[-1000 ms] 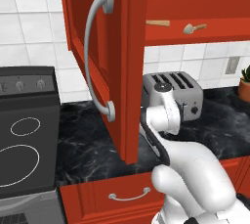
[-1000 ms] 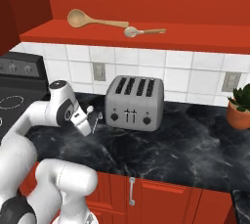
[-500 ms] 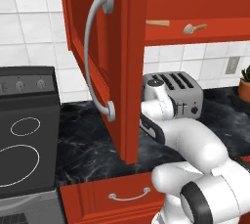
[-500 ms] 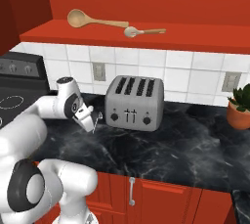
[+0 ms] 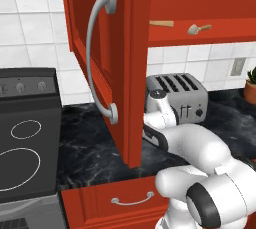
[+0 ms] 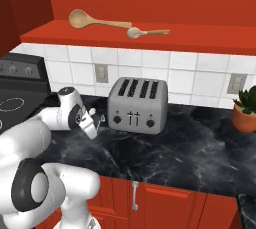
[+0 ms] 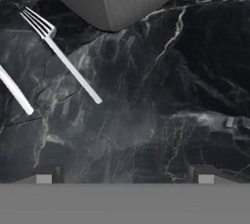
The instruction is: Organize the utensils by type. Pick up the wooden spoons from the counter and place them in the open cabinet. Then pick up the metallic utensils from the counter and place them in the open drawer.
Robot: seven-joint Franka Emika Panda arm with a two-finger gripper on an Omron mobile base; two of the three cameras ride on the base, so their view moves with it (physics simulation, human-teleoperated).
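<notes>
Both wooden spoons lie on the shelf of the open red-orange cabinet (image 6: 150,40): a large one (image 6: 97,20) and a small one (image 6: 145,32), also seen as the large spoon's handle (image 5: 161,23) and the small spoon (image 5: 199,28). On the black marble counter (image 7: 161,96) a silvery fork (image 7: 61,56) lies below the toaster's corner, with a second silvery handle (image 7: 14,91) at the left edge. My gripper (image 6: 98,123) hovers low over the counter left of the toaster, open, with nothing between its fingertips (image 7: 44,174).
A grey four-slot toaster (image 6: 137,104) stands against the tiled wall. The open cabinet door (image 5: 107,58) with its curved grey handle hangs over the counter's left part. A stove (image 5: 25,143) sits left, a potted plant (image 6: 245,110) right. A drawer front (image 5: 132,200) shows below the counter.
My arm's elbow has come up and forward, and the hand has edged slightly toward the toaster. The spoons on the shelf have not moved.
</notes>
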